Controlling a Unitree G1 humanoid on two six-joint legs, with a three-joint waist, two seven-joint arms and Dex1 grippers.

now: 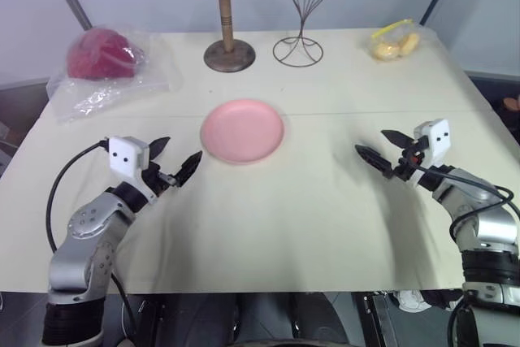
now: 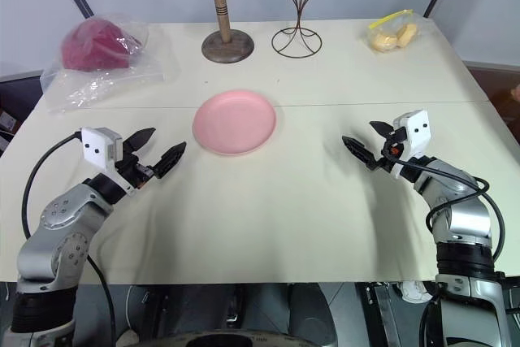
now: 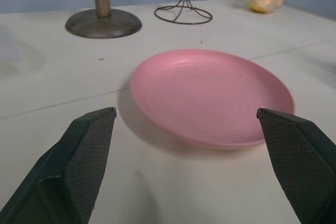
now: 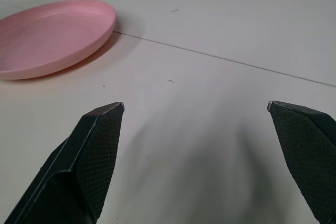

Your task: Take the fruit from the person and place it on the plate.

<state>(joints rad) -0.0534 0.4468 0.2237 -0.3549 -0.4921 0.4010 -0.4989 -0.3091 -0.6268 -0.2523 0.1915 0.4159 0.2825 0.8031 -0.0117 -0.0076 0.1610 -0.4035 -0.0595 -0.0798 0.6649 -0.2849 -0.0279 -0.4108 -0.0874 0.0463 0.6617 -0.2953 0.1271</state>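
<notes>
Two pincers, both mine, hang just above the table with their fingers spread wide and nothing between them. My left gripper (image 1: 177,165) points toward the plate (image 1: 242,131), which lies close ahead of its tips. My right gripper (image 1: 382,150) is well apart from the plate on the other side, over bare tabletop (image 1: 325,225), its tips aimed inward.

Beyond the plate, along the far edge of the table, stand a wooden stand (image 1: 227,18) on its round brown base and a wire stand (image 1: 302,6) beside it. Off to my left lies a dark red lump in clear plastic (image 1: 101,54); off to my right is a clear bag of pale yellow fruits (image 1: 394,42). The plate is bare.

Neither the fruit I am to take nor the person who is to hand it over has come within my sight, so I judge the handover not yet begun.

As a guess, a round smooth fruit would be firm but easily bruised, moderately heavy for these thin fingers, and its skin slippery. I would take it across its widest part, with a textured pad on each opposite side, and close only until it stops shifting. A grip above or below the middle could squeeze it out.

No brand, label or readable writing appears on anything here.
</notes>
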